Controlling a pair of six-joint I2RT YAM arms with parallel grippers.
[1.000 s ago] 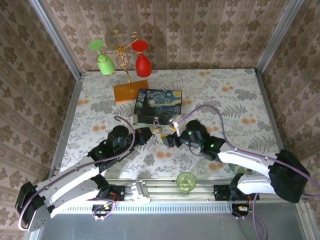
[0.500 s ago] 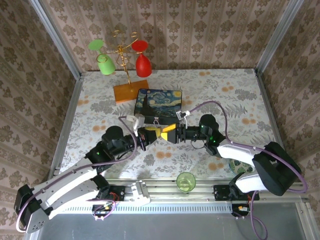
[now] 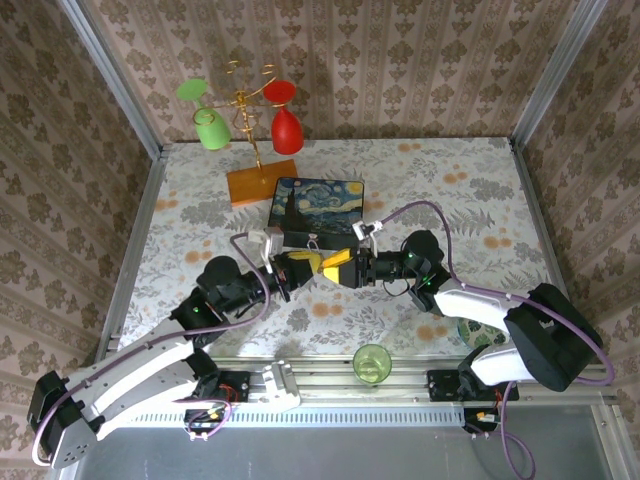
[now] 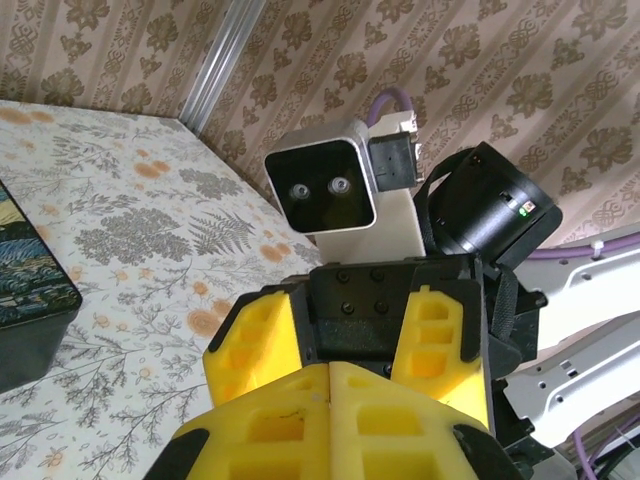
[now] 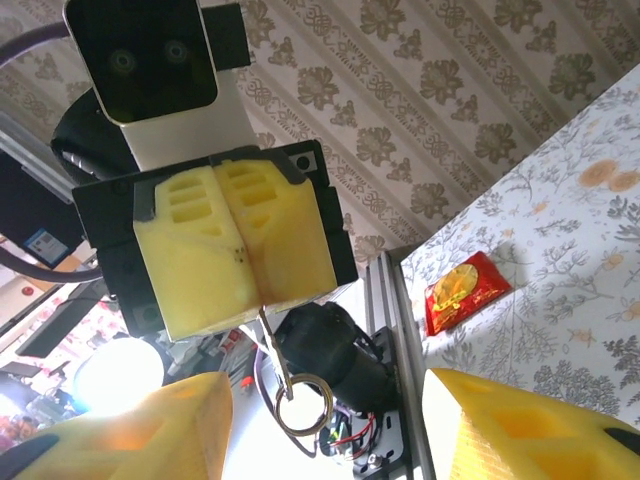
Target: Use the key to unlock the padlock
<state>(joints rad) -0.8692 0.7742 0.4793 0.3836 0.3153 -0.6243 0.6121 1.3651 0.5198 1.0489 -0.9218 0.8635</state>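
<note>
The left gripper [image 5: 238, 250] has its yellow foam-padded fingers pressed flat together. The thin greyish-silver metal key [image 5: 273, 345] sticks out of the seam between them, with a wire ring at its free end. The right gripper [image 3: 332, 267] faces it tip to tip. Its own yellow fingers [image 5: 140, 425] stand apart, one on each side of the key, and neither touches it. The ring lies nearer the finger on the left of the right wrist view. From above, the two sets of fingertips come close together just in front of the near face of the dark blue painted box [image 3: 318, 205] with the swirling night-sky lid. The tiny brass-gold padlock [image 3: 314, 243] hangs on that near face, just beyond the fingertips and apart from them — too small to tell how its shackle stands.
</note>
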